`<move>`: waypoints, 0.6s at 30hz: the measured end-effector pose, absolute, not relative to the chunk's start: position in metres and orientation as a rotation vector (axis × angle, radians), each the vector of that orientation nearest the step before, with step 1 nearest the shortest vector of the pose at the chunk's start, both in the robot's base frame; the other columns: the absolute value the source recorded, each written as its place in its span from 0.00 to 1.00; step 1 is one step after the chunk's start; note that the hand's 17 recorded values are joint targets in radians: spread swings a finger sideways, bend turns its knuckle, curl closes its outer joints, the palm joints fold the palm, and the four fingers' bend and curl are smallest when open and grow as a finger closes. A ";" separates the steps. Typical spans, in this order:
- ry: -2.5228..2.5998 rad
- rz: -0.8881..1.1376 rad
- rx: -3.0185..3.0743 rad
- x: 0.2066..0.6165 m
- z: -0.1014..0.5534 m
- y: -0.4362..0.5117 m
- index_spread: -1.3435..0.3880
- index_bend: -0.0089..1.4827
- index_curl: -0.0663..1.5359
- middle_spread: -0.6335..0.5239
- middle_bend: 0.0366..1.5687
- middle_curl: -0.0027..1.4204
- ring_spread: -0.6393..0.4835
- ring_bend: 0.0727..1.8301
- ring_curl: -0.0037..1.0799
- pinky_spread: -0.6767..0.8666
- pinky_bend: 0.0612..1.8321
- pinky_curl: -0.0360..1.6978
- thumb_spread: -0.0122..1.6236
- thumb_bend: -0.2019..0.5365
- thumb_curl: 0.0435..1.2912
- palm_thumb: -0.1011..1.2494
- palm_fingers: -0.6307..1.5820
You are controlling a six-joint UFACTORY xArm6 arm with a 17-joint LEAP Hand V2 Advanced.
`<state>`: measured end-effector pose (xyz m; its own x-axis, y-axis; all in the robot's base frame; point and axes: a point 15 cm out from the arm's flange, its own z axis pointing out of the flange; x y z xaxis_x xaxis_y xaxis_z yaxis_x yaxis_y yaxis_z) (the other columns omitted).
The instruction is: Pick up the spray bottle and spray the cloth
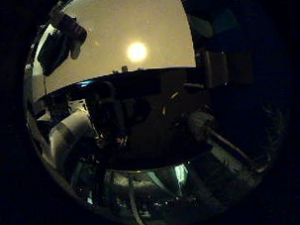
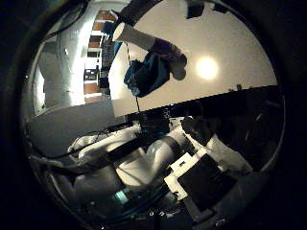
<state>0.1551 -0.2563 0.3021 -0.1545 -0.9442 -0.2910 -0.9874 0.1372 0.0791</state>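
I see the bottle lying on its side on the pale desk, close to one edge, with the blue cloth right beside it and, as far as I can tell, touching or partly tucked under it. Both sit well away from my palm, small in both views. Parts of the hand show white and black near the palm in the thumb-side view, but I cannot tell whether the fingers are spread or curled; they hold nothing that I can see. A bright lamp glare sits on the desk beyond the bottle. I judge that I am at the very start: the approach, with no grasp yet. My next move calls for bringing the palm over the desk toward the bottle and lining the fingers across its body, clear of the cloth.
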 end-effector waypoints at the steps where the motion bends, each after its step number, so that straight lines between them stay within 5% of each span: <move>1: 2.228 0.378 -1.916 0.156 0.301 -0.256 0.57 0.13 0.27 0.55 0.10 0.23 0.71 0.06 0.17 0.64 0.07 0.20 0.62 0.25 0.21 0.70 0.36; 18: 1.992 0.444 -1.705 0.216 0.272 -0.231 0.60 0.11 0.23 0.55 0.11 0.24 0.70 0.07 0.21 0.63 0.09 0.21 0.61 0.24 0.20 0.60 0.35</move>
